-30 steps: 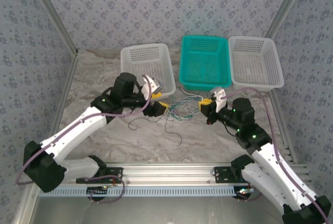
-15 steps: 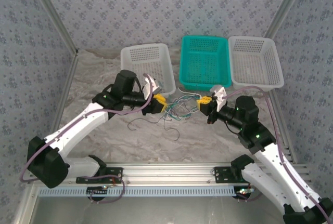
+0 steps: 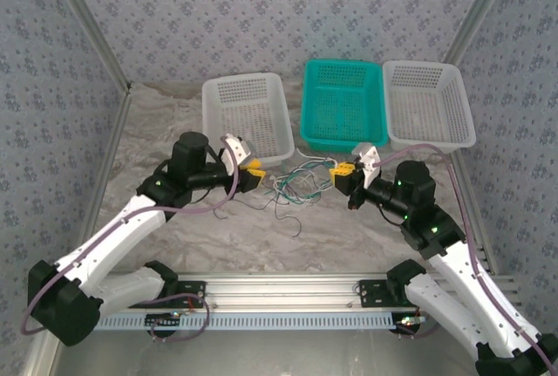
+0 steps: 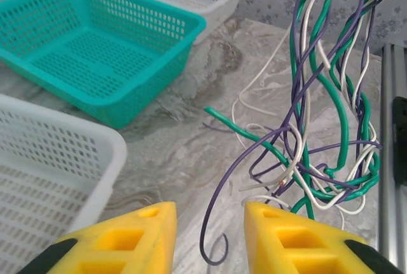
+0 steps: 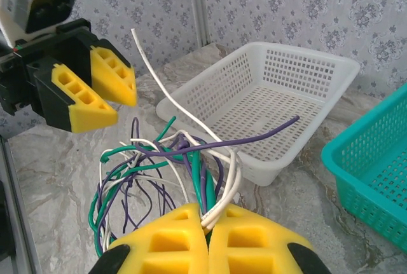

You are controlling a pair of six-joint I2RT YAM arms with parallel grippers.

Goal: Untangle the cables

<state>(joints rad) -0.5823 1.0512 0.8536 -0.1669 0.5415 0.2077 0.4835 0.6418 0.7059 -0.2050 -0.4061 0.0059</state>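
Observation:
The cables (image 3: 296,186) are a loose tangle of thin purple, green and whitish strands between the two arms. My right gripper (image 3: 342,171) is shut on one end of the bundle. In the right wrist view its fingertips (image 5: 206,213) pinch green, purple and white cables (image 5: 172,153), which fan out to the left. My left gripper (image 3: 253,173) sits just left of the tangle with its yellow jaws apart. In the left wrist view a curled purple cable end (image 4: 213,248) lies in the gap of the left gripper (image 4: 210,213), touching neither finger, and the cables (image 4: 318,128) hang up right.
Three baskets stand along the back: a white basket (image 3: 248,114) just behind the left gripper, a teal basket (image 3: 342,104) in the middle and another white basket (image 3: 429,104) on the right. A metal rail (image 3: 279,293) runs along the near edge.
My left gripper has drawn back to the left, away from the tangle, and its jaws are narrower than a second ago. The right gripper has risen a little, shut on the bundle.

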